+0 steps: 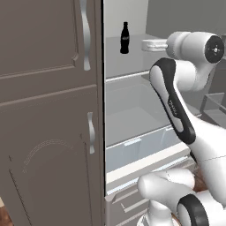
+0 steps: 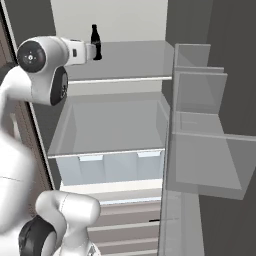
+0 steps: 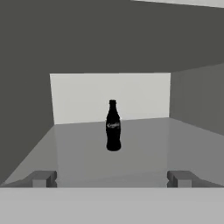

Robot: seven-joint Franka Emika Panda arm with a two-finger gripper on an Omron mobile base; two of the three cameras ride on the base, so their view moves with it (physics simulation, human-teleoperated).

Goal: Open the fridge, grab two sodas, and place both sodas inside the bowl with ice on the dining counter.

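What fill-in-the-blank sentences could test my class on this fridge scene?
1. The fridge door stands ____.
2. The soda stands ____ on the shelf.
3. The end effector has its fingers ____, with the bottle ahead between them.
4. The bottle's colour is ____.

Missing words: open; upright; open; black

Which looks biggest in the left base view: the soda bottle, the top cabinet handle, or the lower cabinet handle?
1. Top cabinet handle
2. Lower cabinet handle
3. Soda bottle, though it stands farther back, so it may only look smallest.
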